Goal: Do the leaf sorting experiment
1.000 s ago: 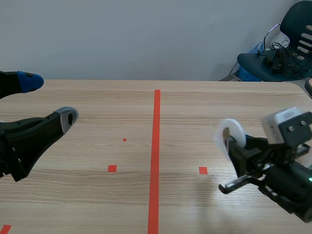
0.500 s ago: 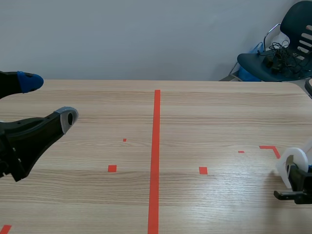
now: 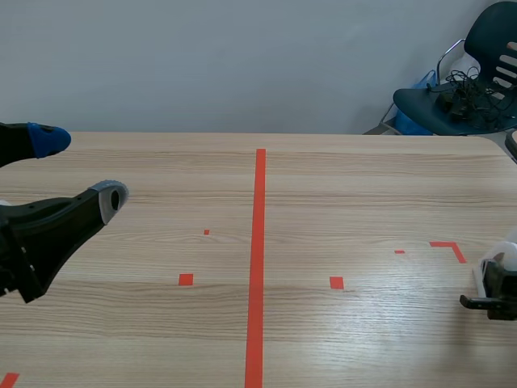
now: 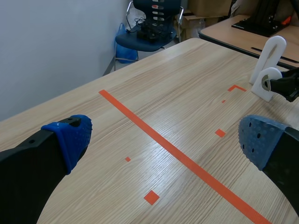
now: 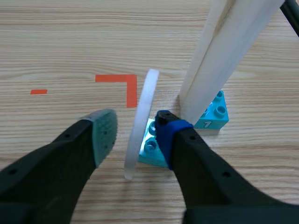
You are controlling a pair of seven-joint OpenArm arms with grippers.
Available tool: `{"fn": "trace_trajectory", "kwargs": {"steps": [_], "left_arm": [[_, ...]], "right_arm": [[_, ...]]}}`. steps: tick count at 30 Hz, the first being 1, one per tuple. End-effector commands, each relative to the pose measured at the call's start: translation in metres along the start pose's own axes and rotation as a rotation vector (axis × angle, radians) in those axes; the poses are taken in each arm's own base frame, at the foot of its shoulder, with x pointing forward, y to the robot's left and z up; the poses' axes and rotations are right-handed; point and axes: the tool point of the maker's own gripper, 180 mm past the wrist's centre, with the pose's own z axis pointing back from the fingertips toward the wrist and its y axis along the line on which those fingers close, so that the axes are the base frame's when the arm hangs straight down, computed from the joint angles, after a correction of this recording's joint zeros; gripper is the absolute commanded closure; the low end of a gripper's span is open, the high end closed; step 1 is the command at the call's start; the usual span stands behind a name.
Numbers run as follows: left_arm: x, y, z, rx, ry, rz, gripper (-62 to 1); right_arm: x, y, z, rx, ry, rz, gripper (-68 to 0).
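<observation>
A thin white round-topped plate stands edge-on and tilted between my right gripper's (image 5: 136,119) fingers, close to the blue pad. A strip of table shows between the plate and the grey-green pad, so the fingers stand open around it. Just ahead lie turquoise toy bricks (image 5: 212,114) and a tall white upright (image 5: 224,60). In the scene view this gripper (image 3: 494,297) and the plate (image 3: 490,271) sit at the table's far right edge. My left gripper (image 3: 81,166) hovers open over the left side, nothing between its fingers (image 4: 70,135). No leaves are in view.
A red tape line (image 3: 257,259) runs down the table's middle, with a red corner mark (image 3: 448,246) near the right gripper. A dark chair (image 3: 464,89) with cables stands beyond the far right corner. Another table (image 4: 252,28) is seen in the left wrist view.
My right arm has drawn back from right of the middle to the table's right edge, taking the white plate along. The left arm has not moved.
</observation>
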Motion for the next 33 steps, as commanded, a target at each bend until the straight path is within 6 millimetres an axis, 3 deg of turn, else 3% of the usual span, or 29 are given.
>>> {"fn": "trace_trajectory", "kwargs": {"steps": [1,5,9,14,21,24,29,33], "left_arm": [[0.007,0.001,-0.001,0.001,-0.030,0.004,-62.3],[0.007,0.001,-0.001,0.001,-0.031,0.004,-62.3],[0.007,0.001,-0.001,0.001,-0.031,0.004,-62.3],[0.007,0.001,-0.001,0.001,-0.031,0.004,-62.3],[0.007,0.001,-0.001,0.001,-0.030,0.005,-62.3],[0.007,0.001,-0.001,0.001,-0.031,0.005,-62.3],[0.007,0.001,-0.001,0.001,-0.031,0.005,-62.3],[0.007,0.001,-0.001,0.001,-0.031,0.005,-62.3]], "right_arm": [[0.021,-0.007,-0.001,0.000,-0.066,0.025,-25.6],[0.040,-0.009,-0.003,0.008,-0.118,0.048,-29.3],[0.079,-0.004,-0.003,0.047,-0.203,0.068,-34.3],[0.132,0.016,0.002,0.130,-0.283,0.119,-40.2],[0.202,0.049,0.024,0.211,-0.332,0.212,-52.6],[0.208,0.072,0.035,0.275,-0.288,0.251,-55.9],[0.195,0.123,0.070,0.440,-0.249,0.202,-56.9],[0.185,0.146,0.096,0.508,-0.214,0.202,-60.9]]}}
